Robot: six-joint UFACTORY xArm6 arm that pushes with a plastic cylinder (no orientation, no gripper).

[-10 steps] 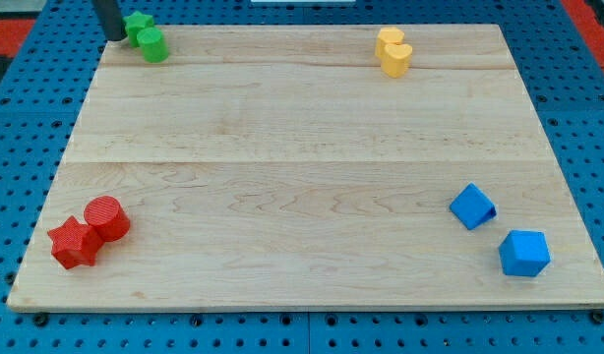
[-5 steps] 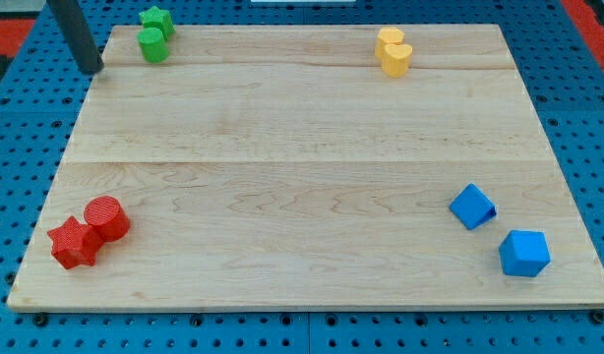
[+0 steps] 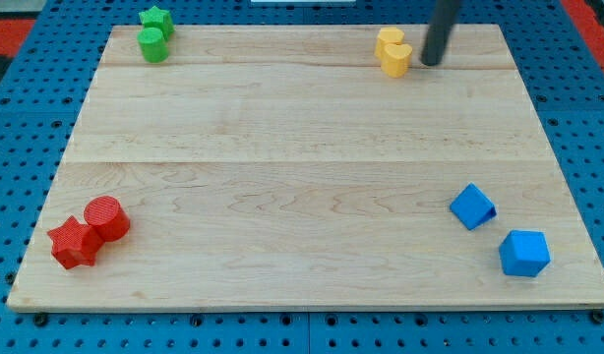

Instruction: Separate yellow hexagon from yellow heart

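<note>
My tip (image 3: pixel 429 63) jumps from frame's upper left to just right of heart (image 3: pixel 397 58) and hexagon (image 3: pixel 389 41); holds nothing, yellows unsplit.

On my wooden board (image 3: pixel 302 128), a green star (image 3: pixel 156 18) sits at the top left corner with a green cylinder (image 3: pixel 151 44) touching it just below. At the bottom left a red cylinder (image 3: pixel 106 216) touches a red star (image 3: pixel 74 243) to its lower left. Near the right edge a blue cube (image 3: pixel 472 206) stands close to, but apart from, a second blue block (image 3: pixel 524 253) below and to its right. A blue pegboard (image 3: pixel 27 118) surrounds the board
</note>
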